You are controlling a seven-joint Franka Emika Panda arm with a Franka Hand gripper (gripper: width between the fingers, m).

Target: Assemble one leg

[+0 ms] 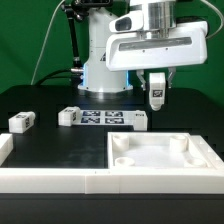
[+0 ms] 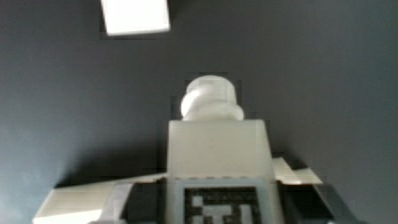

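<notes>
Gripper [image 1: 157, 88]: clenching the leg [image 1: 157, 101], hanging above the table [image 1: 60, 150].
Leg: standing upright between the fingers, clear of the table, tag facing the exterior camera.
Panel [image 1: 160, 160]: lying at the gripper's 6 o'clock.
Marker board [image 1: 108, 120]: lying at 8 o'clock.
Spare leg [image 1: 68, 115]: sitting just beside the marker board.

1. The marker board [image 1: 108, 120] lies flat on the tabletop [image 1: 60, 150], in front of the robot base [image 1: 100, 65].
2. A second leg [image 1: 68, 115] lies just beside the marker board's end on the exterior view's left.
3. A third leg [image 1: 20, 122] lies farther that way, well apart from the marker board.
4. The panel [image 1: 160, 155] lies in front of the marker board, toward the exterior view's right.
5. The leg [image 1: 157, 99], clamped in the pincer [image 1: 157, 90], is near the marker board's other end and higher than the board.
</notes>
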